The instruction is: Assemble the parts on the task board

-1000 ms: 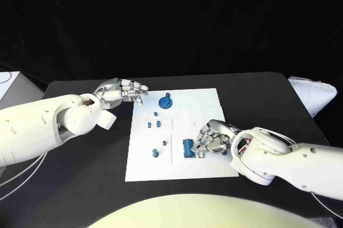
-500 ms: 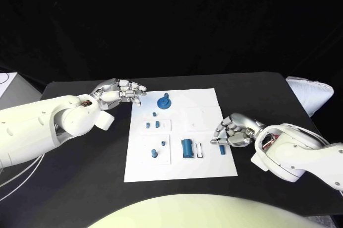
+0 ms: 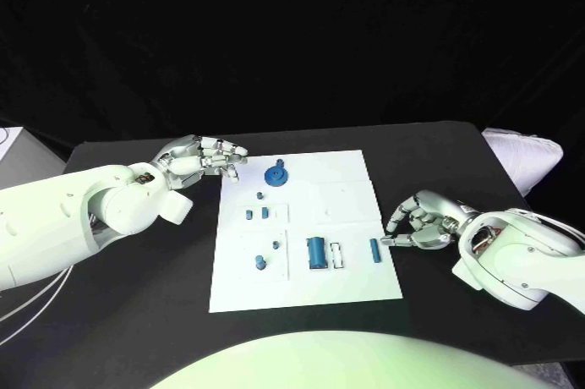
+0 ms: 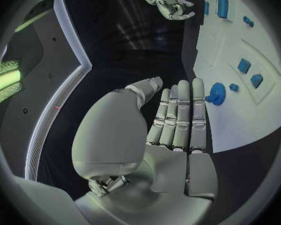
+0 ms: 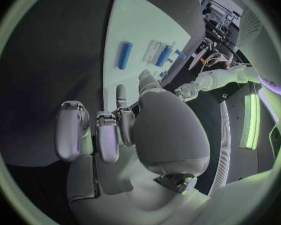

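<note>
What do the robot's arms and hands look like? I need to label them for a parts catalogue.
Both arms are bulky, rounded white shells. The left hand and right hand are silver metal with segmented fingers. Thin pale cables trail beneath the left arm. The right arm shows dark seams.

A robotics lab set up for testing: a black table (image 3: 146, 313) against a black backdrop, carrying a white task board (image 3: 353, 279) with small blue parts (image 3: 318, 251), and a white robot arm (image 3: 61, 216) reaching in.
</note>
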You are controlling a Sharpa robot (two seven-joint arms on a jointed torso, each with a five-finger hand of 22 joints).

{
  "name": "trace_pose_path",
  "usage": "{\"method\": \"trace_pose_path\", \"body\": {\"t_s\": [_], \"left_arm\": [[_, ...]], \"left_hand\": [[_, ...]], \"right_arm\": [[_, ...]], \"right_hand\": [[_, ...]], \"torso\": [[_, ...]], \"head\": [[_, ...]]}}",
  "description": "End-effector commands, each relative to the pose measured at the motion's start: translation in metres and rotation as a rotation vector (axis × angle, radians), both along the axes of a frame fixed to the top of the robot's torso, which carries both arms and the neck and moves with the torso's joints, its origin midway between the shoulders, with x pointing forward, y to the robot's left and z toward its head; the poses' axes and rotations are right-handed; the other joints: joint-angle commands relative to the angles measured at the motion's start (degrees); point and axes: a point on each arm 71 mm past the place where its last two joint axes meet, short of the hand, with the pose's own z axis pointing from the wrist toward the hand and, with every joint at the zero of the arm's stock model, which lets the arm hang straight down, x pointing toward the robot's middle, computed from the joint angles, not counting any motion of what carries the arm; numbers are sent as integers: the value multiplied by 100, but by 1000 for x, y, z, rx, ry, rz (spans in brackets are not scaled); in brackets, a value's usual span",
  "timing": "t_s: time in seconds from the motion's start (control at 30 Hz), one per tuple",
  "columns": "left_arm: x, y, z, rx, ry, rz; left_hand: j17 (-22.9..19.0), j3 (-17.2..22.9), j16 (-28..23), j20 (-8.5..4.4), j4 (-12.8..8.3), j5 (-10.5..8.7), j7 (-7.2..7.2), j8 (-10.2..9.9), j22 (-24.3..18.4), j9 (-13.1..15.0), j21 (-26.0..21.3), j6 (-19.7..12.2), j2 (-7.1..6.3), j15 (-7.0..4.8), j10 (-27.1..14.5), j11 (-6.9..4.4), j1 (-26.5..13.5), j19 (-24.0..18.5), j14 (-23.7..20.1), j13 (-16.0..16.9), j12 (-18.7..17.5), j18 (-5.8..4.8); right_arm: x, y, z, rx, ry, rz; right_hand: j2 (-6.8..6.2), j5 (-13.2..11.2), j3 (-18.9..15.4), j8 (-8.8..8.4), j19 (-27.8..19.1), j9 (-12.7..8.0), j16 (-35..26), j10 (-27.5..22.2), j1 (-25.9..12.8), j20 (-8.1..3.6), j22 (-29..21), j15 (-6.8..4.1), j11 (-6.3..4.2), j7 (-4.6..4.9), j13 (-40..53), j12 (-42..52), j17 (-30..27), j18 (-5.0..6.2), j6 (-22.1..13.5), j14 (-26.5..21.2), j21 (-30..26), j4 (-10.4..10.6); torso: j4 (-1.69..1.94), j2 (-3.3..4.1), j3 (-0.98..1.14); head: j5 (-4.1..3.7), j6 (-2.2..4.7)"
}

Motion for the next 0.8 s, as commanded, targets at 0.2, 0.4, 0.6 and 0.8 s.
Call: {"method": "trace_pose_path", "body": {"t_s": [0.2,0.4,0.6,0.8], "left_arm": [[0,-3,1,-15,-6,-7],[0,-3,1,-16,-6,-9],[0,-3,1,-16,-6,-9],[0,-3,1,-16,-6,-9]], "left_hand": [[6,-13,-32,9,12,32,16,-25,-8,-9,-40,26,23,3,5,18,-12,49,23,-8,-29,71],[10,2,-34,6,3,42,10,-24,-12,-9,-46,33,40,-4,12,12,11,55,24,-13,-28,75],[11,2,-35,6,4,43,11,-24,-12,-10,-47,33,41,-4,13,12,10,56,24,-14,-28,75],[11,2,-35,6,4,43,11,-24,-12,-10,-47,33,41,-4,13,12,10,56,24,-14,-28,75]], "right_arm": [[-3,10,-14,-119,54,44],[-5,20,-26,-127,74,51],[-5,28,-33,-139,78,61],[-4,29,-35,-170,61,72]], "right_hand": [[64,448,-344,181,326,81,-17,84,-223,-27,1164,-39,-70,-74,882,-19,1312,-9,119,544,23,0],[105,468,-372,189,322,85,-20,86,-215,-29,1158,-42,-73,-77,882,-19,1309,-5,115,543,-3,-3],[161,506,-394,194,324,88,-15,86,-155,-33,1160,-45,-75,-78,881,-21,1317,-6,96,546,1,-14],[215,511,-403,203,327,91,-15,90,12,-38,1163,-47,-78,-79,884,-16,1319,-8,78,546,7,-29]], "torso": [[12,9,-4],[21,12,-3],[13,9,-1],[6,3,-3]], "head": [[-5,1],[1,1],[5,1],[8,1]]}}
